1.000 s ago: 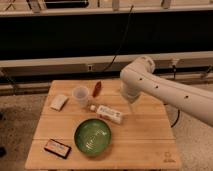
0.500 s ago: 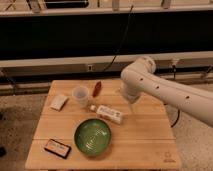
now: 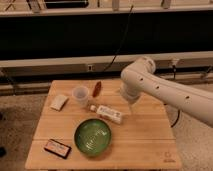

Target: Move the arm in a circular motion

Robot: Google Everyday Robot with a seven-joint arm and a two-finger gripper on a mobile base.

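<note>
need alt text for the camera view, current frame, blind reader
A large white robot arm reaches in from the right over a wooden table, its claw hanging down near the table's back right. On the table: a green bowl, clear cup, white-capped bottle, dark packet, white packet and reddish item.

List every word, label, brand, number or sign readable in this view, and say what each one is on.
No text can be read here.
White-capped bottle: faint markings, too blurred to read.
Dark packet: reddish print, too blurred.
Table: small corner mark, unreadable.
The arm carries no lettering; its gripper hangs over the table by the bottle.
</note>
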